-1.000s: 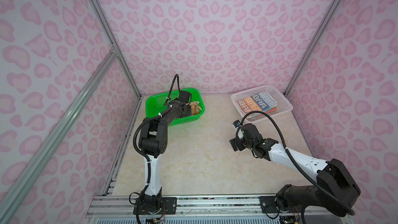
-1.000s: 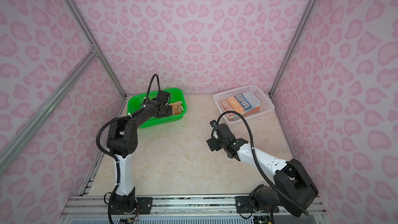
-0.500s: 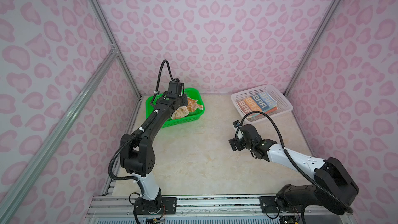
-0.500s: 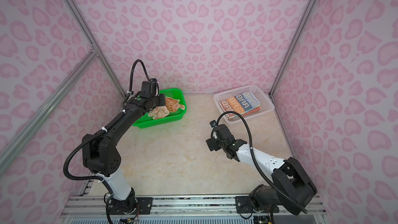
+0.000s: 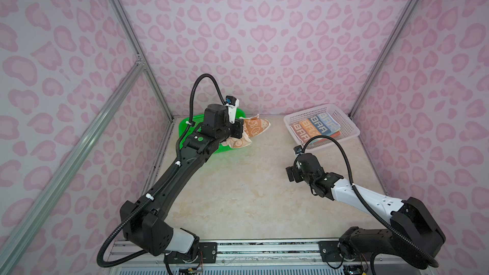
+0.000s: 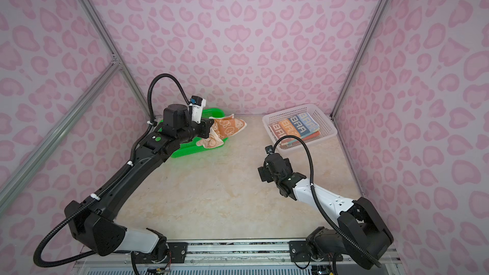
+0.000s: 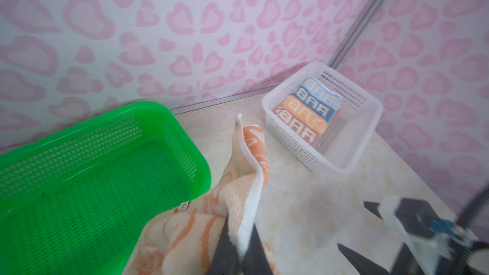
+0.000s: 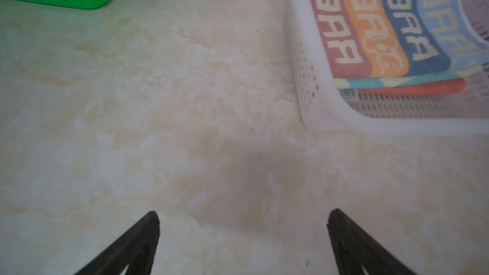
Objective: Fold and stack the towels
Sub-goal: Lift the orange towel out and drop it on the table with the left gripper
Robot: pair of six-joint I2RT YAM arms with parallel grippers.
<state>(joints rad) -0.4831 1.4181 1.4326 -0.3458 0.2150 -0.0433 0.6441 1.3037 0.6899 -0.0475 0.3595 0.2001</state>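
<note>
Holding orange cartoon-face towel [image 5: 255, 127] off the table [image 8: 185, 101], left gripper [image 7: 239, 236] clamped on its edge, cloth hanging by the green basket [image 7: 143, 105]'s right end, far left | right gripper [image 8: 244, 214] jaws spread wide, gripping nothing, low over the table, mid-right | striped towel [image 8: 383, 30] folded atop the stack in the white basket [image 8: 296, 48], far right

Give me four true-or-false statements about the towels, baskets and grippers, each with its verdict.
1. The left gripper is shut on the orange towel. True.
2. The right gripper holds a towel. False: it is open above the table.
3. The striped towel tops the stack in the white basket. True.
4. In both top views the green basket stands right of the white basket. False: it stands left.
</note>
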